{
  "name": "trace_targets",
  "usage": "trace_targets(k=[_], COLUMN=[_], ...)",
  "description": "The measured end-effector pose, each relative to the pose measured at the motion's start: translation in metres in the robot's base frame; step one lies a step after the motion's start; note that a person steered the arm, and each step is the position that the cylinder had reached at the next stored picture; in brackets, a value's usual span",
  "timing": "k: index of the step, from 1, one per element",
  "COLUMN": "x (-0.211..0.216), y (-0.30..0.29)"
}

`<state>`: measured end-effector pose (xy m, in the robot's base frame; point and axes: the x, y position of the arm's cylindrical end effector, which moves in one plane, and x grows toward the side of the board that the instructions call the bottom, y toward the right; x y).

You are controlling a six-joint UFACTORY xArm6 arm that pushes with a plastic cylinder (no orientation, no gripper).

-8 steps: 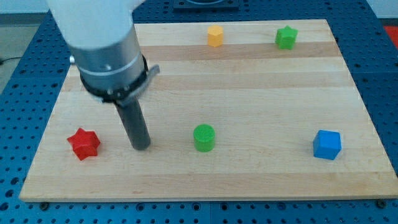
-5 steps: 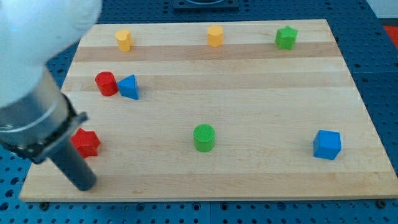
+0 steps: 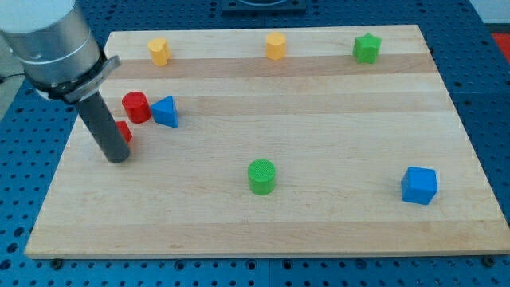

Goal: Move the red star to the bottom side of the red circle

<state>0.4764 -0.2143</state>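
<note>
The red star (image 3: 123, 132) lies near the view's left edge, mostly hidden behind my rod; only a small red part shows to the rod's right. It sits just below the red circle (image 3: 135, 107). My tip (image 3: 117, 158) rests on the board just below and left of the star, touching it or very close. A blue triangle (image 3: 165, 112) sits right against the red circle's right side.
A yellow block (image 3: 158, 51) and a second yellow block (image 3: 276, 45) stand along the view's top, with a green star (image 3: 366, 48) at the top right. A green circle (image 3: 260, 176) is at lower centre and a blue cube (image 3: 419, 185) at lower right.
The rod swung from right of the star round below it to its lower left. The red star has been pushed up the board, from the lower left to just below the red circle.
</note>
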Motion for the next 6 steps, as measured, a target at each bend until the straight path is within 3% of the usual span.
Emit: trace_targets(k=[3, 6], x=[-0.004, -0.006], y=[-0.056, 0.065])
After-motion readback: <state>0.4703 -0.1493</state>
